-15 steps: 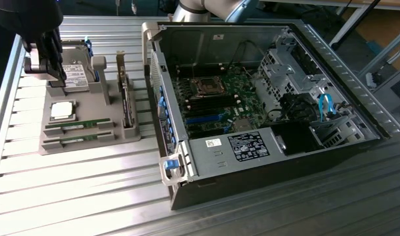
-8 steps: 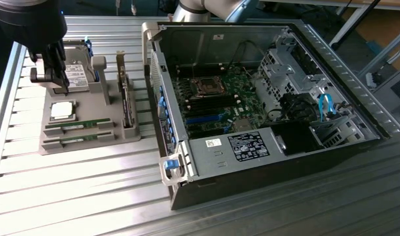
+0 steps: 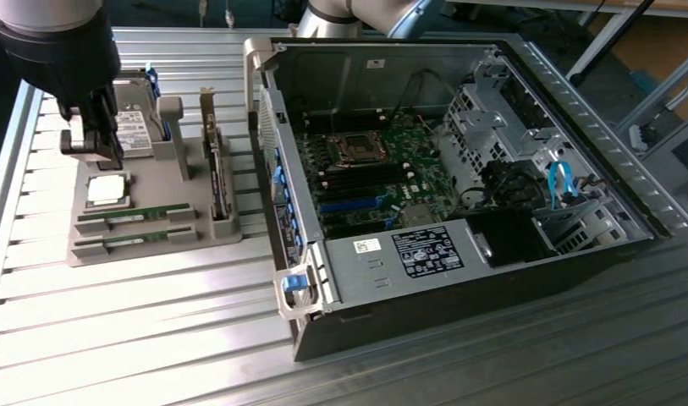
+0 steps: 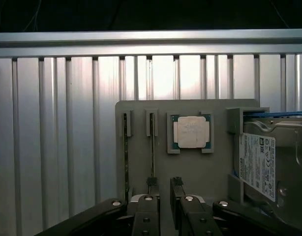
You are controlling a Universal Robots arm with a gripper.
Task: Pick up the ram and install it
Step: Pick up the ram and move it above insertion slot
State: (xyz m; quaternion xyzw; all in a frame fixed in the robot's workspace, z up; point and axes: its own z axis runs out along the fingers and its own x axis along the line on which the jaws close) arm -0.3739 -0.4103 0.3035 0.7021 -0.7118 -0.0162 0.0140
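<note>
Two ram sticks (image 3: 134, 215) lie in slots of a grey holder tray (image 3: 151, 254) at the exterior view's left. In the wrist view they show edge-on as thin strips, one ram (image 4: 152, 152) and a second ram (image 4: 125, 157) beside it. My gripper (image 3: 93, 150) hangs above the tray, short of the silver processor chip (image 3: 104, 190) and hard drive (image 3: 134, 127). The gripper (image 4: 164, 189) is open with bare tray between its fingers. One fingertip (image 4: 152, 184) sits over the end of the nearer stick; I cannot tell whether it touches.
An open computer case (image 3: 310, 338) lies at the exterior view's right, with its motherboard (image 3: 360, 173) exposed. A card (image 3: 217, 178) stands upright in the tray near the case wall. The processor chip (image 4: 191, 132) and hard drive (image 4: 269, 167) lie beyond the fingers. Ribbed aluminium table (image 3: 129, 338) surrounds everything.
</note>
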